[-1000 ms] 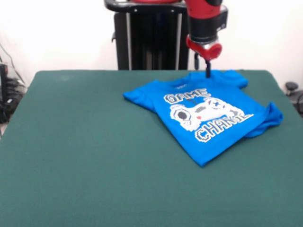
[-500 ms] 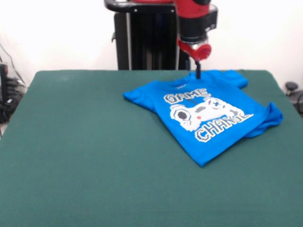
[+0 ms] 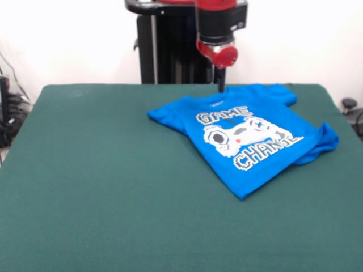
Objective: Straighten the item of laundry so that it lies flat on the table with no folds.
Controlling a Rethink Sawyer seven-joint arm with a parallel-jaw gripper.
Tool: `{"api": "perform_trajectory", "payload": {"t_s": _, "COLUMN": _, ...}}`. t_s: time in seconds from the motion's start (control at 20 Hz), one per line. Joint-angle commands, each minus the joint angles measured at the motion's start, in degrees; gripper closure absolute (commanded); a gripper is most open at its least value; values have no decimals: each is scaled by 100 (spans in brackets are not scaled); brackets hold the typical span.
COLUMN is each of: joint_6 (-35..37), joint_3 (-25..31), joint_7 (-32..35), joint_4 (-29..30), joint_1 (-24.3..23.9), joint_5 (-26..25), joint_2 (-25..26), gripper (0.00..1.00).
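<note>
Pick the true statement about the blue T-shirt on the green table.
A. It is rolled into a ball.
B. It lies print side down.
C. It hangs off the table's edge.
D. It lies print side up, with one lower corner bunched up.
D: the T-shirt shows its controller print and lettering face up on the table, while its corner at the picture's right is bunched into folds and cuts off the lettering.

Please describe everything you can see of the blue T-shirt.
The T-shirt is bright blue, soft-looking cloth, printed with a white-grey game controller and pixel lettering "GAME CHAN…", the end hidden by a fold. It lies print-up and skewed on the green table, its right edge bunched. The gripper hangs near its collar; contact is unclear.
</note>
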Motion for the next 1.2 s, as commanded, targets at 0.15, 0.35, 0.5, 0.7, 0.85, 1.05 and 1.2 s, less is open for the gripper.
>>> {"api": "perform_trajectory", "payload": {"t_s": 0.15, "joint_6": 298, "joint_3": -43, "joint_7": -65, "joint_4": -1245, "joint_1": -240, "joint_5": -180, "joint_2": 329, "gripper": 0}}
{"api": "perform_trajectory", "payload": {"t_s": 0.35, "joint_6": 99, "joint_3": -92, "joint_7": -59, "joint_4": -1667, "joint_1": -403, "joint_5": -282, "joint_2": 725, "gripper": 0}}
{"api": "perform_trajectory", "payload": {"t_s": 0.5, "joint_6": 82, "joint_3": -179, "joint_7": 28, "joint_4": -1784, "joint_1": -365, "joint_5": -320, "joint_2": 782, "gripper": 0}}
{"api": "perform_trajectory", "payload": {"t_s": 0.7, "joint_6": 133, "joint_3": -400, "joint_7": 89, "joint_4": -1918, "joint_1": -295, "joint_5": -347, "joint_2": 772, "gripper": 0}}
{"api": "perform_trajectory", "payload": {"t_s": 0.85, "joint_6": 205, "joint_3": -529, "joint_7": 145, "joint_4": -1986, "joint_1": -229, "joint_5": -289, "joint_2": 783, "gripper": 0}}
{"api": "perform_trajectory", "payload": {"t_s": 1.05, "joint_6": 274, "joint_3": -525, "joint_7": 170, "joint_4": -2091, "joint_1": -280, "joint_5": -277, "joint_2": 964, "gripper": 0}}
{"api": "perform_trajectory", "payload": {"t_s": 1.2, "joint_6": 246, "joint_3": -474, "joint_7": 138, "joint_4": -2069, "joint_1": -377, "joint_5": -366, "joint_2": 1130, "gripper": 0}}
